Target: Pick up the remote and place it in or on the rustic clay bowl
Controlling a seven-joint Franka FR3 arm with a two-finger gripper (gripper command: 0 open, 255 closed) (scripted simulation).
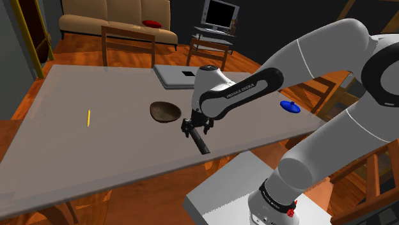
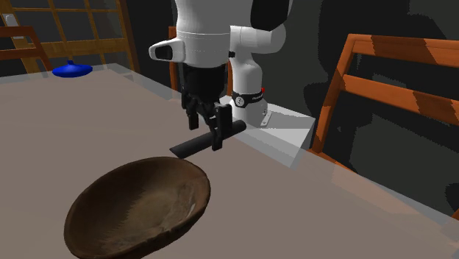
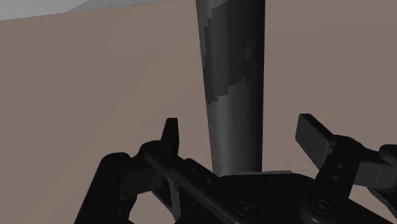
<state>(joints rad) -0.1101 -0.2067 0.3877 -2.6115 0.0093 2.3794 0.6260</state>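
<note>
Tool vertical, astride remote

A long grey table stands on a glossy orange-brown wooden floor in a dim living room with dark walls. Beyond it, two wooden chairs stand at the table's far edge, with a beige sofa bearing a red cushion near a television on a low stand.

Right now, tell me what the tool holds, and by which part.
Nothing. The tool is open, its fingers straddling the dark remote without touching it.
</note>
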